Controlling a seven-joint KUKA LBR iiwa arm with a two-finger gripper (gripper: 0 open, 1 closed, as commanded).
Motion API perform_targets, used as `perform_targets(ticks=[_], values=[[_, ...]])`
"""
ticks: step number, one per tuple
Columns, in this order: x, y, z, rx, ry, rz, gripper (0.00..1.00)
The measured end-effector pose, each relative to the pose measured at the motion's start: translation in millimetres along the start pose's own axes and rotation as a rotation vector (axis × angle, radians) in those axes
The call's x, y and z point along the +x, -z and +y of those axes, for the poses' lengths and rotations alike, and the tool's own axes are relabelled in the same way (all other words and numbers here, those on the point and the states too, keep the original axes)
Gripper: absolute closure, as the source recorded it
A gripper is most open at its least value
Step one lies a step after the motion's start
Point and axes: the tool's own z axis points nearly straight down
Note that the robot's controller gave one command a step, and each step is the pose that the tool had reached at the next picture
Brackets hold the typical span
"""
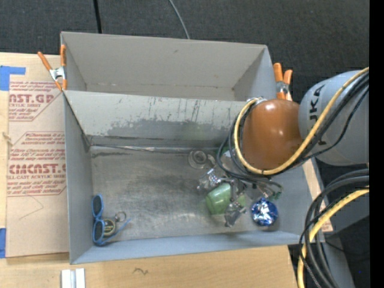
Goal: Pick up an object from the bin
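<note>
- The gripper (233, 204) is seen low in the near right corner of the bin (162, 101), under the arm's orange cover (270, 134). Whether it is apart or together cannot be told, since its tip is lost among cables and metal parts.
- A green lump (217, 200) (rounded, pale) is found just beside the gripper on its left, touching it or nearly so. A hold on the lump cannot be made out.
- A blue ball (264, 213), flecked with white, is placed just right of the gripper, close to both the right wall and the near wall.
- A metal ring (198, 158) is seen behind the lump, near the foot of the far wall and apart from it.
- Blue sunglasses (97, 219) are laid along the left wall in the near left corner, well apart from the gripper, with a small metal piece (117, 221) against them.
- Open floor is offered across the middle and left of the bin. On the gripper's right, little room is left between the ball, the wall and the arm.
</note>
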Motion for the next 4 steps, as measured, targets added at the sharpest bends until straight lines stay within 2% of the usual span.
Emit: perform_targets(ticks=[1,2,3,4], values=[[-4.5,1.1,3.6,-0.002,0.007,-0.006,1.00],[-27.7,118.8,6.2,0.006,0.035,-0.016,1.00],[-47.5,42.4,64.6,-0.005,-0.395,-0.002,1.00],[-66.6,41.1,69.3,-0.003,-0.666,-0.007,1.00]])
